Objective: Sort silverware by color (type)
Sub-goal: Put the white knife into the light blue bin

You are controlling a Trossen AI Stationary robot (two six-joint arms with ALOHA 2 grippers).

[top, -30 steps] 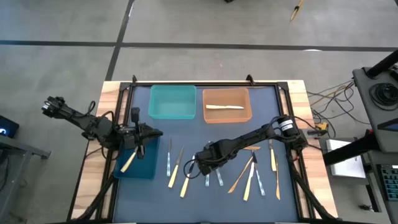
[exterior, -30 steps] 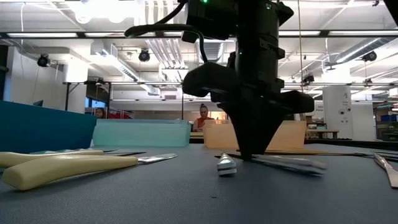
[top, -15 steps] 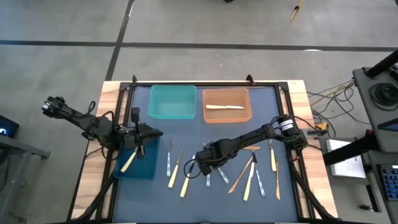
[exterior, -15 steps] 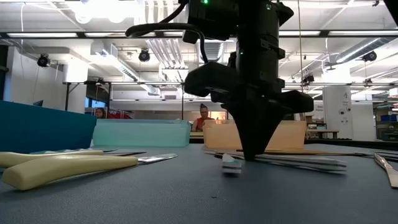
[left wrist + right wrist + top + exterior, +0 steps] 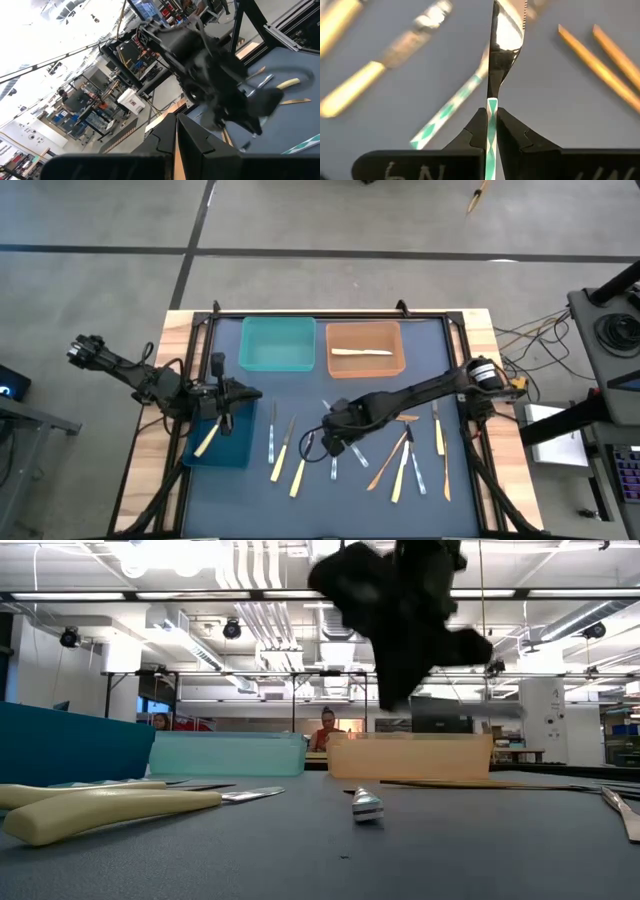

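Observation:
My right gripper [image 5: 336,444] hangs above the middle of the dark mat, shut on a knife [image 5: 503,35] with a silver blade and a teal-and-white handle. In the low view the gripper [image 5: 398,690] is well above the table. More silverware lies flat on the mat: yellow-handled pieces [image 5: 281,460], a teal-handled piece [image 5: 333,468], and orange and yellow ones [image 5: 400,465]. At the mat's left, my left gripper [image 5: 250,393] is shut and holds nothing, above a dark blue bin [image 5: 238,452]. My right gripper pinches the knife's teal-and-white handle [image 5: 491,106] between its two fingers, close to where the blade begins. The fingers come from above, slanting steeply down. The knife is lifted clear of the mat, its blade [image 5: 470,710] reaching out about level.
A teal bin [image 5: 277,330] and an orange bin [image 5: 398,350] holding one pale piece stand at the mat's far edge. The dark blue bin holds a yellow piece [image 5: 207,442]. Free mat lies near the front edge. People sit in the room beyond.
My right gripper has risen from the mat, taking the teal-handled knife with it. The knife lay flat on the mat and is now lifted clear. The other silverware has stayed in place.

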